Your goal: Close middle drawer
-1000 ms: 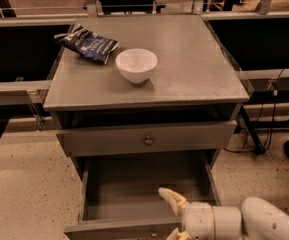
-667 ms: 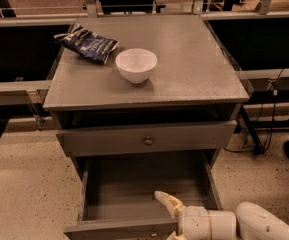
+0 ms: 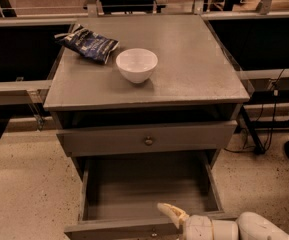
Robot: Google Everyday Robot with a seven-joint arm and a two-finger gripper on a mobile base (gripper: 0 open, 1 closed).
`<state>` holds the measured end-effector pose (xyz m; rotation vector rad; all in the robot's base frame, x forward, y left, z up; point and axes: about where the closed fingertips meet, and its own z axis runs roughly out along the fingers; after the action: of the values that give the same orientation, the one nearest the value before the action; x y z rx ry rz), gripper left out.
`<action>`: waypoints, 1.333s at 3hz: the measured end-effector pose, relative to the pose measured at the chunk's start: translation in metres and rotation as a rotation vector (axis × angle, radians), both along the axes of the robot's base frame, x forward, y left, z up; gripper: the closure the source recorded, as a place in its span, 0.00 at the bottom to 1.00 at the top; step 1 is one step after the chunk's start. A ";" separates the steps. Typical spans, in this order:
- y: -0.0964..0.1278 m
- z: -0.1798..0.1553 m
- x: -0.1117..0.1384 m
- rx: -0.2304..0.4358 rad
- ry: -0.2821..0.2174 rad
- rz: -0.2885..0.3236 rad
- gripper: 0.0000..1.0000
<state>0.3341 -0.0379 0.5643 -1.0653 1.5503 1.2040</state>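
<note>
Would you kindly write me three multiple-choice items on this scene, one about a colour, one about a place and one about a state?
1. What colour is the bowl on the cabinet top?
A. red
B. white
C. green

2. Where is the gripper?
A. over the bowl
B. out of view
C. at the front edge of the middle drawer, low in the view

3. What state is the middle drawer in?
A. pulled far out and empty
B. fully shut
C. packed with cloths

Answers: 1 B, the bowl is plain white; 2 C, the gripper sits by the drawer's front panel; 3 A, the drawer's bare grey floor shows.
</note>
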 end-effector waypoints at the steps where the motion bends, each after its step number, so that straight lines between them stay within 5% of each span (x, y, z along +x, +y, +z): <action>1: -0.011 -0.024 -0.022 -0.089 -0.084 0.030 0.39; 3: -0.011 -0.027 -0.027 -0.108 -0.101 0.044 0.85; 4: -0.011 -0.027 -0.027 -0.108 -0.101 0.044 1.00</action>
<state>0.3074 -0.0489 0.5370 -1.2177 1.5346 1.0887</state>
